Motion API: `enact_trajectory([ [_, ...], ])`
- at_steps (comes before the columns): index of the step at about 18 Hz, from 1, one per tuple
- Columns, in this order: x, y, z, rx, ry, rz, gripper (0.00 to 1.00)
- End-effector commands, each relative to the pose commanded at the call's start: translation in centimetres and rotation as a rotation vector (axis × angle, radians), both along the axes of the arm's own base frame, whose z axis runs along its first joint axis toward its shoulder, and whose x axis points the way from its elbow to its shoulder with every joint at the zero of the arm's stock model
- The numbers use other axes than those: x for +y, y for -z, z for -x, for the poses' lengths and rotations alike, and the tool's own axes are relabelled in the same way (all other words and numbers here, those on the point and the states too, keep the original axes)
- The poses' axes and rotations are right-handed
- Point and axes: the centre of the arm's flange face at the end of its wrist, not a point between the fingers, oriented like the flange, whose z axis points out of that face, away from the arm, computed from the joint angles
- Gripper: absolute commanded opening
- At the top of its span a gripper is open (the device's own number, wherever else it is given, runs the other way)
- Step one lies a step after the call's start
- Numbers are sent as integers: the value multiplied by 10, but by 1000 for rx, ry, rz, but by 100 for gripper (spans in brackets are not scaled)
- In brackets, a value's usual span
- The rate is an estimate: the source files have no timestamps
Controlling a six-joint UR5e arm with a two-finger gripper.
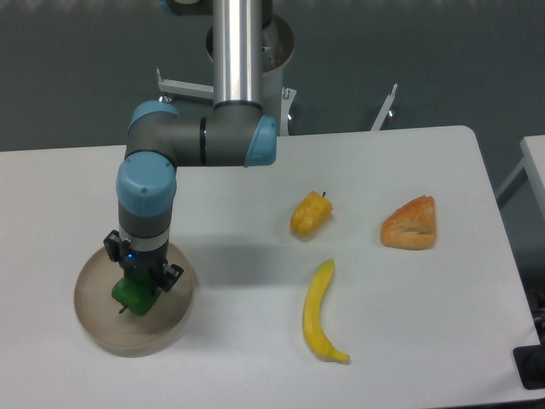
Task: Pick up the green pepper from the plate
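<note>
Right now we've got the claw [136, 288] pointing down at a slight tilt over the plate [174, 328], which sits at the desk's [255, 341] front-left corner. The green pepper [134, 296] lies directly under the claw, w/ no sideways offset we can see; it pokes out below and slightly left of the fingers, inside the plate's rim. Fingers sit on either side of the pepper and look closed onto it, pinching it, tho the wrist hides the contact faces, so that's our read, not a certainty. Can't tell if the pepper is touching the plate or just off it. Its long axis isn't readable from this view. So the relation that counts is vertical: pepper in line w/ the claw. Yellow pepper [311, 215], banana [320, 311] and pastry wedge [410, 223] lie well apart to the right.
</note>
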Motion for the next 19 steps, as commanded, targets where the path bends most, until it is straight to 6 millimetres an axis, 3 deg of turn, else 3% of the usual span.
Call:
enact_trajectory([
  [6, -28, -45, 68, 102, 149, -14, 43],
  [10, -51, -63, 113, 136, 214, -19, 43],
  [12, -60, -61, 133, 139, 245, -8, 43],
  [15, -66, -57, 148, 150, 265, 4, 43],
  [19, -70, -52, 153, 165, 270, 24, 43],
])
